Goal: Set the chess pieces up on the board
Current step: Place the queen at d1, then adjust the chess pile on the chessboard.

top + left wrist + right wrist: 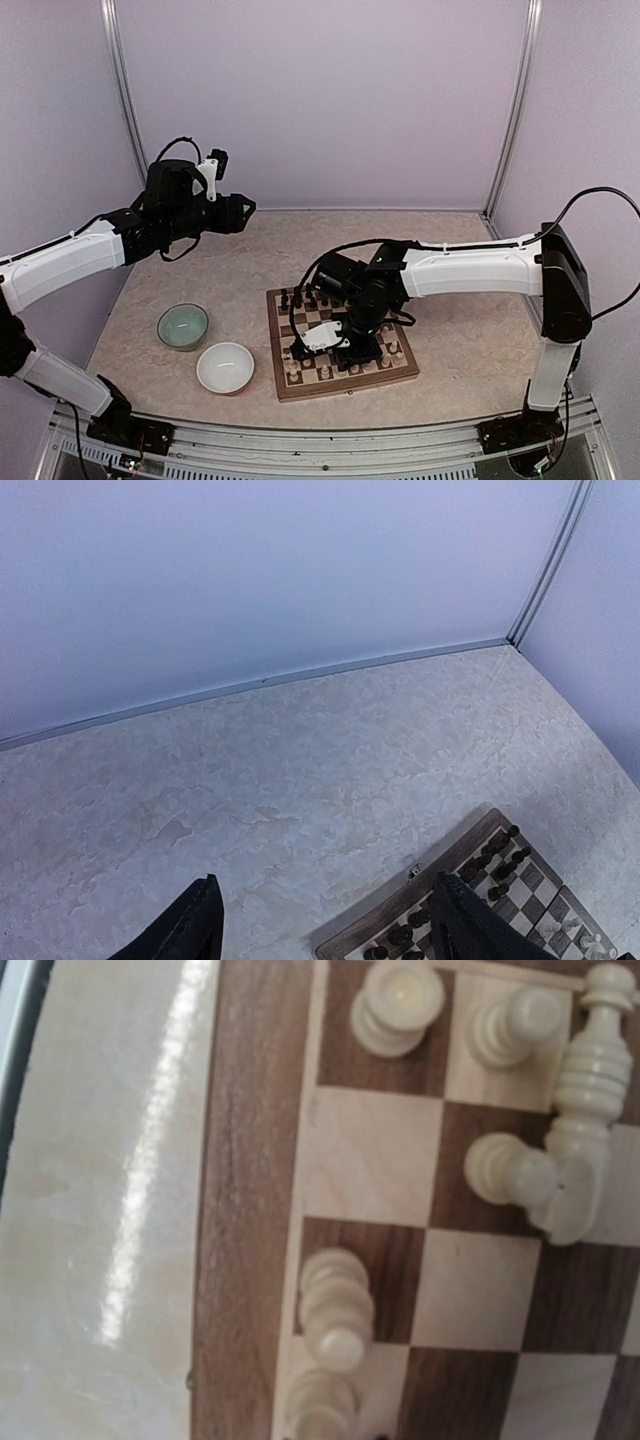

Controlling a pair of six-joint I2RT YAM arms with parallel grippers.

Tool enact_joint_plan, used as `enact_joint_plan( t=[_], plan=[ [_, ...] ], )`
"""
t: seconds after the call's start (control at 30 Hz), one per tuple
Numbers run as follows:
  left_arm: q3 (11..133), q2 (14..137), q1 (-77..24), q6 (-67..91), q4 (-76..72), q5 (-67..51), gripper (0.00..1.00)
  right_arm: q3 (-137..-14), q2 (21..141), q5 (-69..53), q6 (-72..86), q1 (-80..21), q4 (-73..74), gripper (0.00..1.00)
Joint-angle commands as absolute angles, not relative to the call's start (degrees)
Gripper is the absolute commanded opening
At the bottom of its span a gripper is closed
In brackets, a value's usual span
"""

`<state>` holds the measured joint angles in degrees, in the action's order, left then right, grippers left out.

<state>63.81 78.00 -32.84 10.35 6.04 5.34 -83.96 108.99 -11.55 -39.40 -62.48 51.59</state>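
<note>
My left fingers (pixel 200 920) hang spread wide apart and hold nothing, raised above the bench (pixel 200 270) at 10 o'clock from the board (pixel 273 345). My right fingers (pixel 350 348) sit low over the board's middle, and they are slightly parted. The board lies flat on the bench, toward 5 o'clock from its centre. Dark pieces (pixel 300 298) stand along its 12 o'clock edge and cream pieces (pixel 310 372) along its 6 o'clock edge. My right wrist view shows cream pieces near the wooden border, with a tall cream piece (pixel 585 1070) touching a shorter one. A green bowl (pixel 183 326) and a white bowl (pixel 225 367) rest at 9 o'clock of the board.
</note>
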Motion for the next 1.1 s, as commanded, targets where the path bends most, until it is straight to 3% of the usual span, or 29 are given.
enact_joint_plan(
  t=[0.0, 0.23, 0.4, 0.53, 0.63, 0.8, 1.07],
  plan=[
    [64.2, 76.6, -33.2, 9.6, 6.4, 4.9, 0.71, -85.7, 109.4, -11.3, -38.9, -63.3, 52.1, 0.29],
    [64.1, 76.7, -33.3, 8.5, 6.8, 6.0, 0.72, -87.2, 105.6, -11.8, -38.8, -63.2, 53.0, 0.49],
    [67.4, 78.3, -36.0, 7.6, 13.1, 7.2, 0.73, -90.0, 104.2, -16.4, -37.2, -60.0, 51.8, 0.48],
    [69.6, 79.8, -36.5, 8.6, 22.7, 2.4, 0.65, -91.2, 104.9, -18.7, -35.7, -56.5, 49.6, 0.41],
    [65.3, 78.1, -36.5, 10.2, 25.9, -0.9, 0.59, -90.5, 105.7, -18.7, -35.9, -55.6, 47.2, 0.38],
    [56.4, 71.5, -36.6, 15.4, 24.7, -3.1, 0.59, -91.0, 109.7, -18.8, -36.3, -55.6, 44.0, 0.37],
    [46.4, 67.1, -39.4, 26.7, 20.9, -8.8, 0.57, -92.7, 115.1, -20.6, -39.3, -55.5, 43.3, 0.43]
  ],
)
